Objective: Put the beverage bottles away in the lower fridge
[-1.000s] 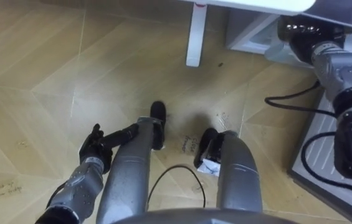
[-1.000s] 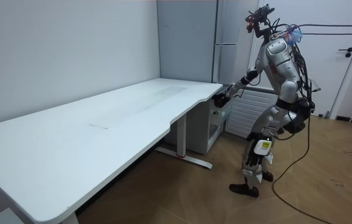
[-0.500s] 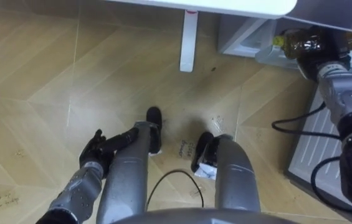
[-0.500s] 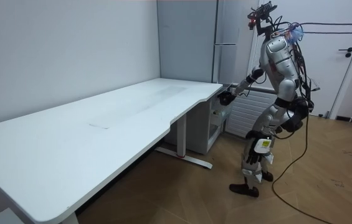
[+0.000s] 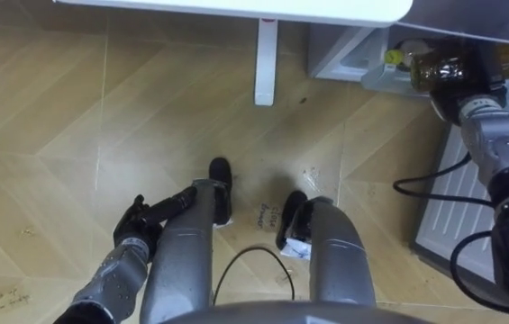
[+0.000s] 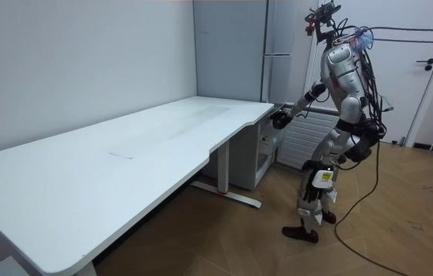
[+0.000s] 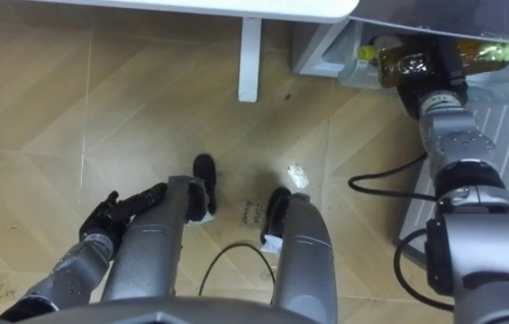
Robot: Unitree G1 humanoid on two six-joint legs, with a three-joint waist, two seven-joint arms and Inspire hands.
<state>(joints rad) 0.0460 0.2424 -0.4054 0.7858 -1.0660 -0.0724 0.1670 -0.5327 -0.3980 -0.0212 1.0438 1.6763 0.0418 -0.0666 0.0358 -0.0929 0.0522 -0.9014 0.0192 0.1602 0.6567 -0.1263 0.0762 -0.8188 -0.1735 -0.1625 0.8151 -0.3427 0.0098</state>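
The right hand (image 7: 434, 81) is holding still after drawing back from the white desk (image 7: 191, 5), rising slightly. Nearest, the left hand (image 7: 108, 214) is hanging slack-fingered. Farther off, the right is clasping one cylindrical amber bottle (image 7: 405, 65), yellow-capped, lying sideways.

Downward head stereo, distant room camera

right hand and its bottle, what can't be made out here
- Bottle's middle, eye views: the right hand wraps the bottle and covers it.
- Greenish piece past the hand: same bottle or another, cannot tell.
- Fridge, lower part: partly hidden behind the desk end and the robot's arm in the room view.
- Room view: hand and bottle are too small to tell apart.
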